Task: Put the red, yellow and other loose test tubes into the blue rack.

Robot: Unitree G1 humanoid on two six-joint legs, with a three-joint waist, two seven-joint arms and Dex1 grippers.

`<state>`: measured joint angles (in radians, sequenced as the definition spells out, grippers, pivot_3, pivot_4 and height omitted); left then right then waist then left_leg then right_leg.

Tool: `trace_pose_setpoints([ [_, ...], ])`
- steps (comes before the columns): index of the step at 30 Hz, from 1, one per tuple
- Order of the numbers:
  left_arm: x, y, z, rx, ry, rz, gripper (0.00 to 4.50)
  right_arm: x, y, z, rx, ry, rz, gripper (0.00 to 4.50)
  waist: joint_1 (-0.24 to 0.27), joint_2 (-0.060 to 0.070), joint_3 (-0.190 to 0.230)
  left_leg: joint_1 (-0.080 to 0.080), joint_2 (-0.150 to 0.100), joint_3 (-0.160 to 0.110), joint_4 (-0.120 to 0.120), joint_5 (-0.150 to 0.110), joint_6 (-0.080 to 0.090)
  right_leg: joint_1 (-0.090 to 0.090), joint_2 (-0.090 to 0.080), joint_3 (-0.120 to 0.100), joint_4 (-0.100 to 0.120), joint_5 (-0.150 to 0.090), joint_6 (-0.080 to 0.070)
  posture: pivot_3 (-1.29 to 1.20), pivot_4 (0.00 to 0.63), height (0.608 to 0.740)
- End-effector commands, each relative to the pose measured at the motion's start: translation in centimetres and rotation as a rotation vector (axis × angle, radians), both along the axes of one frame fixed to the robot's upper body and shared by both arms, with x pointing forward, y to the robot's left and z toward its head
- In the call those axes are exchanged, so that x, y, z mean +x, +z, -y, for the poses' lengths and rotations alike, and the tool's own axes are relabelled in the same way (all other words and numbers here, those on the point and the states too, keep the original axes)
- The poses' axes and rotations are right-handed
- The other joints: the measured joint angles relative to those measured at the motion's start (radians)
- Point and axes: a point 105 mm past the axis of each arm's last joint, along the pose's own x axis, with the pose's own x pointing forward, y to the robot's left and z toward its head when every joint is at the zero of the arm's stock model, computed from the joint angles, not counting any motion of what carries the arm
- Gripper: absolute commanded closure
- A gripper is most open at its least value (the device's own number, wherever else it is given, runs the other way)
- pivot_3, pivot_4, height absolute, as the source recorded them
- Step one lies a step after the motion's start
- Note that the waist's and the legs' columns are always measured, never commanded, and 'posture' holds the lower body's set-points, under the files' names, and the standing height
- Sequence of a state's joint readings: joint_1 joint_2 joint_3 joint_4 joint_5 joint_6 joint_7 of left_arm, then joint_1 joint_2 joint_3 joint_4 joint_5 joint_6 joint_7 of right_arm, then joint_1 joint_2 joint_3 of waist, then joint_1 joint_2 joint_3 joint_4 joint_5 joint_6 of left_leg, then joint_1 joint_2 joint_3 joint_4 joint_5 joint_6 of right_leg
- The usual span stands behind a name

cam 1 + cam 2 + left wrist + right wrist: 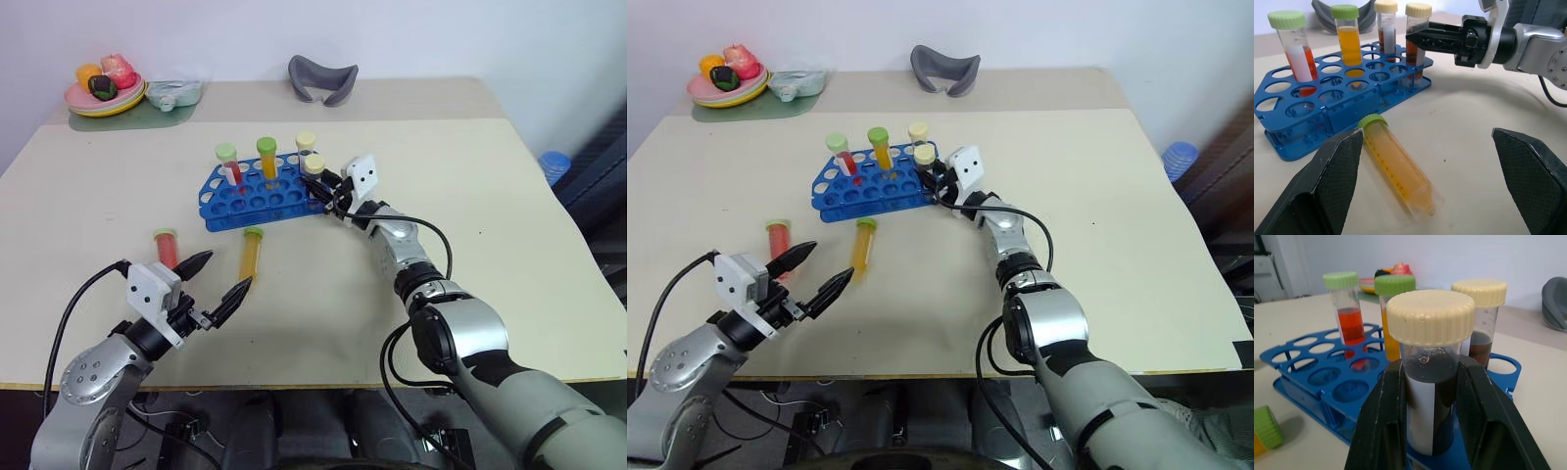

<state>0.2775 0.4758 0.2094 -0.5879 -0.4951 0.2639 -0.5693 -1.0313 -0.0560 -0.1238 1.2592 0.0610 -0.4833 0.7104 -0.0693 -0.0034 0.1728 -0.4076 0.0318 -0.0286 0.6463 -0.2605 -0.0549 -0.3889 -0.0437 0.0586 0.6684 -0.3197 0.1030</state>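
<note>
The blue rack [257, 196] stands mid-table with several capped tubes upright in it. My right gripper [1432, 382] is shut on a dark brown tube with a cream cap [1430, 316], whose lower end sits in a hole at the rack's right end. Two loose test tubes lie in front of the rack: a red one [167, 247] and a yellow one with a green cap [1396, 169]. My left gripper [225, 271] is open a hand's width above the table, pointing between these two. One of its fingertips [241, 287] is near the yellow tube's bottom end.
A plate of toy food [103, 93] and a clear bag [174, 93] sit at the back left, and a grey curved piece [321, 78] at the back middle. A blue object [554, 164] shows beyond the table's right edge.
</note>
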Motion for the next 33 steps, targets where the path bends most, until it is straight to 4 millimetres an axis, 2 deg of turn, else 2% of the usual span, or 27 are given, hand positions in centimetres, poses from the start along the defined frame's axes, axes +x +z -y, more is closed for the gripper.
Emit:
trace_pose_setpoints([
  [1, 0.0, 0.6, 0.4, 0.003, -0.017, 0.042, 0.17, 0.1, 0.7, -0.4, 0.007, 0.026, -0.011, 3.72, 0.000, 0.000, 0.000, 0.000, 0.000, 0.000, 0.000, 0.000, 0.000, 0.000, 0.000, 0.000, 0.000, 0.000, 0.000, 0.00, 0.150, 0.740],
  [3, 0.1, 0.7, 0.5, 0.001, -0.019, 0.045, 0.17, 0.3, 0.5, -0.4, 0.000, 0.026, -0.039, 2.70, 0.000, 0.000, 0.000, 0.000, 0.000, 0.000, 0.000, 0.000, 0.000, 0.000, 0.000, 0.000, 0.000, 0.000, 0.000, 0.00, 0.150, 0.740],
  [4, 0.2, 0.7, 0.5, 0.001, -0.019, 0.046, 0.17, 0.3, 0.5, -0.4, -0.005, 0.024, -0.039, 2.38, 0.000, 0.000, 0.000, 0.000, 0.000, 0.000, 0.000, 0.000, 0.000, 0.000, 0.000, 0.000, 0.000, 0.000, 0.000, 0.00, 0.150, 0.740],
  [7, 0.3, 0.8, 0.4, -0.001, -0.022, 0.052, 0.17, 0.4, 0.6, -0.4, -0.041, 0.001, -0.013, 0.68, -0.002, 0.000, 0.000, 0.000, 0.000, 0.000, 0.000, 0.000, 0.000, -0.001, 0.000, 0.000, 0.000, 0.000, 0.000, 0.00, 0.150, 0.740],
  [8, 0.3, 0.9, 0.4, -0.010, -0.017, 0.052, 0.17, 0.3, 0.6, -0.5, -0.042, 0.011, -0.011, 0.36, -0.002, 0.000, 0.000, 0.000, 0.000, 0.000, 0.000, 0.000, 0.000, -0.001, 0.000, 0.000, 0.000, 0.000, 0.000, 0.00, 0.150, 0.740],
  [16, 1.1, 0.8, 0.5, -0.044, 0.057, 0.030, 0.17, -0.1, 1.5, -0.1, -0.072, 0.034, 0.069, 0.36, 0.000, 0.000, 0.000, 0.000, 0.000, 0.000, 0.000, 0.000, 0.000, 0.000, 0.000, 0.000, 0.000, 0.000, 0.000, 0.00, 0.150, 0.740],
  [23, 1.4, 0.5, 0.0, -0.003, 0.218, -0.029, 0.17, -1.1, -0.4, 2.5, -0.158, 0.031, -0.030, 0.36, 0.003, 0.000, 0.000, -0.001, 0.000, -0.002, 0.000, 0.000, 0.000, 0.000, -0.001, 0.000, 0.000, 0.000, 0.000, 0.00, 0.150, 0.740],
  [26, 2.3, 1.6, -0.7, -0.021, 0.296, -0.040, 0.17, -3.1, -1.1, 4.8, -0.193, 0.026, -0.088, 0.36, 0.011, 0.000, 0.000, -0.001, 0.000, -0.002, 0.000, 0.000, 0.000, 0.000, -0.001, 0.000, 0.000, 0.000, 0.000, 0.00, 0.150, 0.740],
  [29, 3.5, 3.0, -0.7, -0.089, 0.346, -0.064, 0.17, -6.3, -1.0, 7.3, -0.231, 0.076, -0.160, 0.36, 0.028, 0.000, 0.000, -0.001, 0.000, -0.002, 0.001, 0.000, 0.000, 0.000, -0.001, 0.000, 0.000, 0.000, 0.000, 0.00, 0.150, 0.740],
  [31, 4.5, 2.2, -1.4, -0.011, 0.445, -0.202, 0.17, -8.7, -0.7, 9.1, -0.300, 0.147, -0.210, 0.36, 0.033, 0.000, 0.000, -0.001, 0.000, -0.003, 0.001, 0.000, 0.000, 0.000, -0.001, 0.000, -0.001, 0.000, 0.001, 0.00, 0.150, 0.740],
  [33, 5.4, 3.0, -1.1, -0.017, 0.463, -0.257, 0.17, -10.5, -0.3, 10.4, -0.345, 0.213, -0.287, 0.36, 0.033, -0.001, 0.001, -0.002, -0.002, -0.003, 0.002, 0.000, 0.000, 0.001, -0.001, 0.000, -0.001, 0.000, 0.002, 0.00, 0.150, 0.740],
])
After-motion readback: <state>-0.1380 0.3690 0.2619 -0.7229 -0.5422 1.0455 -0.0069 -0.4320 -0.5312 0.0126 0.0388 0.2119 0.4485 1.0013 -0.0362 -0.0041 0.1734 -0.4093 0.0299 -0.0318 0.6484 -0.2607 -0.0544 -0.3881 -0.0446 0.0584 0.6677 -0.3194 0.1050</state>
